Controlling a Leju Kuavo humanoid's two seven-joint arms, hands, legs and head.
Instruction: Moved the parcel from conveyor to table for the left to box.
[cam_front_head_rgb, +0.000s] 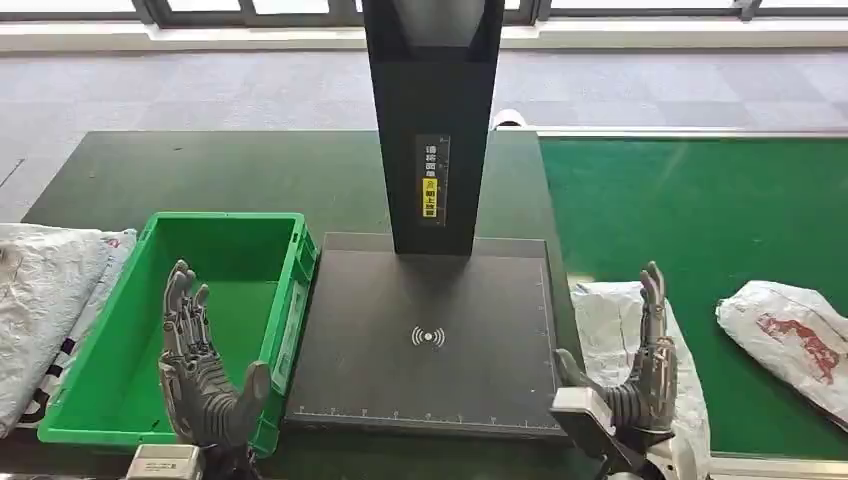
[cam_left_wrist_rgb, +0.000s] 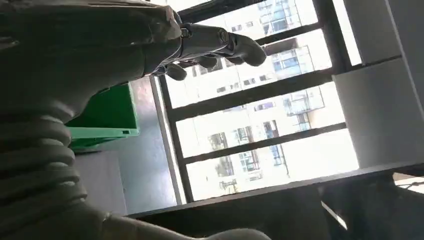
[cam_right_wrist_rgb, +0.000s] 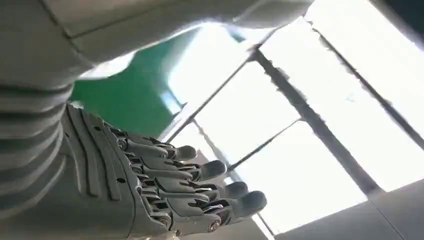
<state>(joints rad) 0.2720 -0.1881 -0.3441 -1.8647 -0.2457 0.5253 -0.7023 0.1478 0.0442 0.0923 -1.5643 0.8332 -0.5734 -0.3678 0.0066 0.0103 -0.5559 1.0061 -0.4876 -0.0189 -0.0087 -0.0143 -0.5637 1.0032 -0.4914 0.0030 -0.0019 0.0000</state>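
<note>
Both hands are raised with fingers spread and hold nothing: the left hand (cam_front_head_rgb: 200, 370) over the near end of the green crate (cam_front_head_rgb: 110, 395), the right hand (cam_front_head_rgb: 640, 370) over a white parcel (cam_front_head_rgb: 612, 320) at the conveyor's (cam_front_head_rgb: 700, 210) near left edge. A second parcel with red print (cam_front_head_rgb: 795, 340) lies near the belt's right edge. The black scanner pad (cam_front_head_rgb: 430, 340) sits between crate and conveyor.

Head view: we see even daylight entering from windows (cam_front_head_rgb: 300, 8) at 12 o'clock, with soft, weak shadows and a sharp picture throughout. Left wrist view: the window panes (cam_left_wrist_rgb: 260, 125) toward 3 o'clock are blown out, and we find the near cover dark and blurred. Right wrist view: strong glare from 1 o'clock washes out the panes (cam_right_wrist_rgb: 310, 125); edges are smeared.
</note>
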